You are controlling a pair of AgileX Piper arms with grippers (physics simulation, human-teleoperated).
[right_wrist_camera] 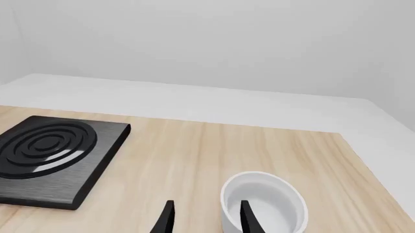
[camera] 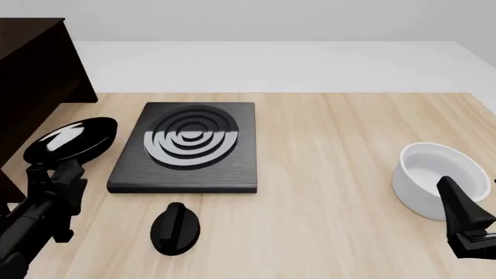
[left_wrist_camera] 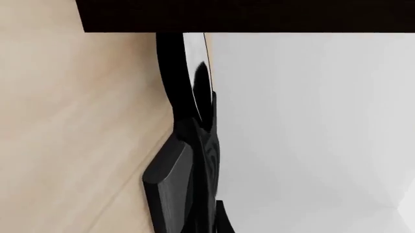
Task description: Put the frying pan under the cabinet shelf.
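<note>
The frying pan [camera: 71,139], glossy black and round, hangs tilted at the table's left side, right beside the dark cabinet shelf [camera: 31,75]. My left gripper [camera: 58,172] is shut on its handle, which is hidden by the fingers. In the left wrist view the frying pan [left_wrist_camera: 172,73] shows edge-on ahead of the left gripper [left_wrist_camera: 194,133], with the cabinet shelf [left_wrist_camera: 246,14] as a dark board just beyond it. My right gripper [camera: 465,218] stays open at the near right, and in its wrist view the right gripper [right_wrist_camera: 204,218] holds nothing.
A flat black stove plate [camera: 190,145] with concentric rings lies left of centre. In front of it sits a small black knob [camera: 175,228]. A white deep bowl [camera: 434,177] stands at the right, just beyond the right gripper, also seen as the white bowl [right_wrist_camera: 263,204].
</note>
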